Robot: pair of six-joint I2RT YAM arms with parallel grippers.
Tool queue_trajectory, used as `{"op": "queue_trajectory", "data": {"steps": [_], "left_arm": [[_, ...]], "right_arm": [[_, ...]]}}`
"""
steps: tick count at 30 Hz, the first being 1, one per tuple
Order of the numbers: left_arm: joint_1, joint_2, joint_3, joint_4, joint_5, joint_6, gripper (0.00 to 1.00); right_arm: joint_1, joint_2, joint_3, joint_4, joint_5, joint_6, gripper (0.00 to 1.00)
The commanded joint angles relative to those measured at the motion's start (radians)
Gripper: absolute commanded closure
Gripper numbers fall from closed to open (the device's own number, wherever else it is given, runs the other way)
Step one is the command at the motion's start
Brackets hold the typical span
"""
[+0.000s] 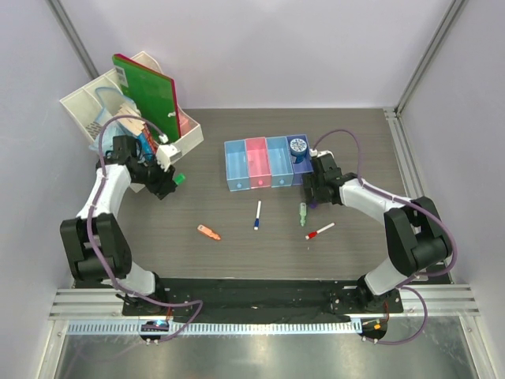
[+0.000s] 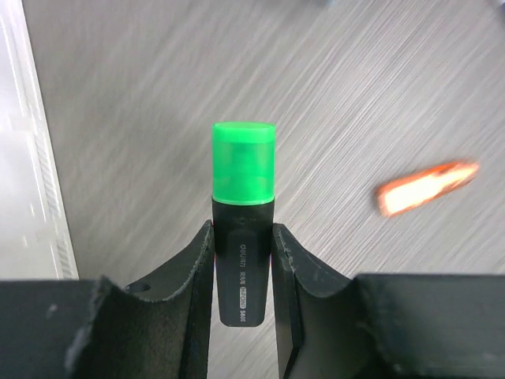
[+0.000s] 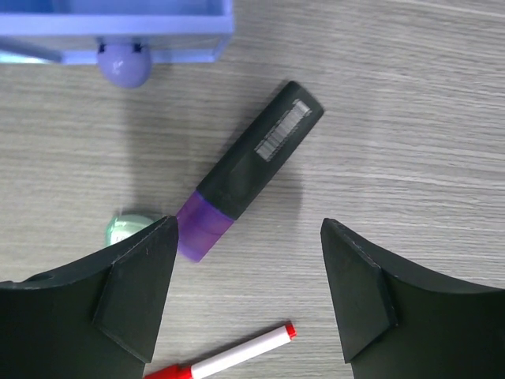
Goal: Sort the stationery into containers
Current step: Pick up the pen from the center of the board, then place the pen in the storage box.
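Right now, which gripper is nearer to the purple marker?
Right. The right gripper hangs directly above the purple marker, jaws open. The left gripper is far across the table near the white organiser, jaws shut on a green marker.

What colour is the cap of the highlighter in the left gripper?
Bright green; the highlighter shows best in the left wrist view.

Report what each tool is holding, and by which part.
The left tool holds the green highlighter by its black barrel, cap sticking out. The right tool holds nothing; it stands open over the purple highlighter.
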Motion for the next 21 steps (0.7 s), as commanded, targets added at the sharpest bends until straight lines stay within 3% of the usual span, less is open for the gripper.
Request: {"op": "queue_trajectory", "data": {"steps": [1,4,9,12,21], "left_arm": [[-0.088,-0.106,0.042,0.048,0.169,-0.132,1.00],[-0.194,-0.148,0.007,0.227,0.157,-0.277,1.00],[-0.392,-0.131,-0.045,0.513,-0.068,-0.490,1.00],[-0.460,-0.050,-0.004,0.579,-0.169,-0.550,1.00],[-0.504,0.209,0.231,0.599,-0.357,-0.735,1.00]], "right_arm": [[0.003,0.020,0.005,0.053,0.102,0.047,0.21],[0.003,0.060,0.008,0.057,0.118,0.047,0.21],[0.003,0.097,0.008,0.063,0.119,0.044,0.21],[0.003,0.101,0.010,0.065,0.121,0.041,0.21],[0.003,0.080,-0.010,0.074,0.118,0.021,0.26]]}}
